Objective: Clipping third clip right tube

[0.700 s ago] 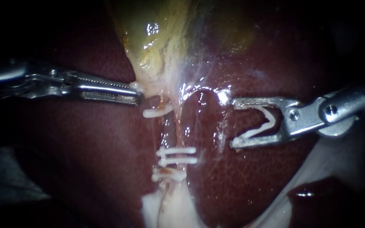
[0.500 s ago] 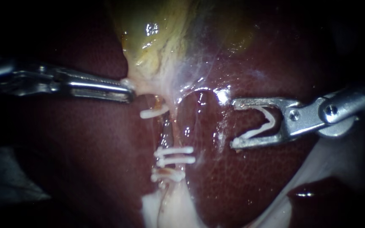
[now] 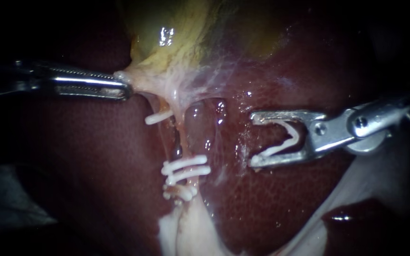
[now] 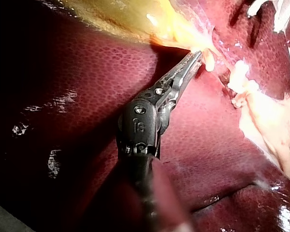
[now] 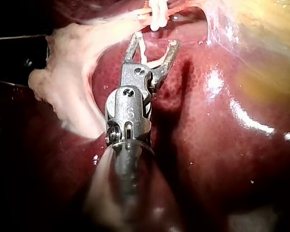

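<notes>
The left instrument (image 3: pixel 125 87) reaches in almost level from the left. Its jaws lie together, clamped on the pale tissue at the gallbladder (image 3: pixel 176 38) neck, which is stretched into a point towards them. In the left wrist view the same thin jaws (image 4: pixel 195 57) pinch that yellowish neck just over the liver (image 3: pixel 96 156).

The right instrument (image 3: pixel 253 140) comes in from the right, its shaft sloping down to the wrist joint and its jaws pointing left. They stand wide apart and cradle the loaded clip (image 3: pixel 288 137), an open white V with one leg along each jaw. It hangs over bare liver, near the tubes (image 3: pixel 182 135) but apart from them.

The tubes run from the neck down the middle of the liver. Which one is the right tube cannot be told. A single clip (image 3: pixel 158 117) sits high on them, a pair of clips (image 3: pixel 186 168) lower, and the lowest clip (image 3: pixel 179 192) just above pale tissue (image 3: pixel 186 232). In the right wrist view, white clips lie just ahead of the spread jaws (image 5: pixel 154 39).
</notes>
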Action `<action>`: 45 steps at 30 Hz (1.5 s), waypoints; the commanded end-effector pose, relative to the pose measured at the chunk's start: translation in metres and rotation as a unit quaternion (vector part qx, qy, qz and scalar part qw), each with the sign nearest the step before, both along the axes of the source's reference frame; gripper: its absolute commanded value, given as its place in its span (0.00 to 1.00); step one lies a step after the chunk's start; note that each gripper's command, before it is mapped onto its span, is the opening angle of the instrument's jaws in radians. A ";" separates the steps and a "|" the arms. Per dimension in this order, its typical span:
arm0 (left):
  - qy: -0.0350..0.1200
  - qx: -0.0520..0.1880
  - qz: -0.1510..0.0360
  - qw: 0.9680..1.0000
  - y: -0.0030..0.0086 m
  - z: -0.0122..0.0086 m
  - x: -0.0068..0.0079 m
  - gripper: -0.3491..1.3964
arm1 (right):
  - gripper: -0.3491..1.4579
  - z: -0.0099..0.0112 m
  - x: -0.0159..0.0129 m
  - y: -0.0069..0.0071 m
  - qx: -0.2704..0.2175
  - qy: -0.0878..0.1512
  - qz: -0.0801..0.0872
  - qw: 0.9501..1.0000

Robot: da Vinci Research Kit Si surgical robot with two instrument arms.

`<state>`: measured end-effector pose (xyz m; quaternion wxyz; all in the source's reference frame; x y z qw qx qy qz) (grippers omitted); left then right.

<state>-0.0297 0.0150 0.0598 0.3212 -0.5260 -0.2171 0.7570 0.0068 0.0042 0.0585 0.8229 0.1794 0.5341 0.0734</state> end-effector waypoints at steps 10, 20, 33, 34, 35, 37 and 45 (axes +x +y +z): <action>0.002 -0.001 -0.002 1.000 -0.0001 0.0000 -0.0001 0.00 | 0.47 0.0067 0.0053 0.0002 0.071 0.003 0.025 0.997; 0.000 0.000 0.000 1.000 -0.0003 -0.0001 -0.0003 0.00 | 0.47 0.0106 0.0092 0.0008 0.127 0.022 0.038 0.991; -0.001 0.000 0.001 1.000 -0.0005 -0.0002 -0.0005 0.00 | 0.47 0.0118 0.0124 0.0005 0.214 0.092 0.019 0.972; -0.001 0.000 0.001 1.000 -0.0005 -0.0002 -0.0005 0.00 | 0.47 0.0118 0.0125 0.0005 0.217 0.096 0.016 0.971; -0.001 0.000 0.001 1.000 -0.0005 -0.0002 -0.0006 0.00 | 0.47 0.0118 0.0127 0.0006 0.223 0.099 0.015 0.970; -0.001 0.000 0.001 1.000 -0.0005 -0.0002 -0.0006 0.00 | 0.47 0.0118 0.0128 0.0006 0.232 0.110 0.015 0.966; -0.001 0.000 0.001 1.000 -0.0006 -0.0002 -0.0007 0.00 | 0.47 0.0110 0.0132 0.0005 0.255 0.143 0.007 0.956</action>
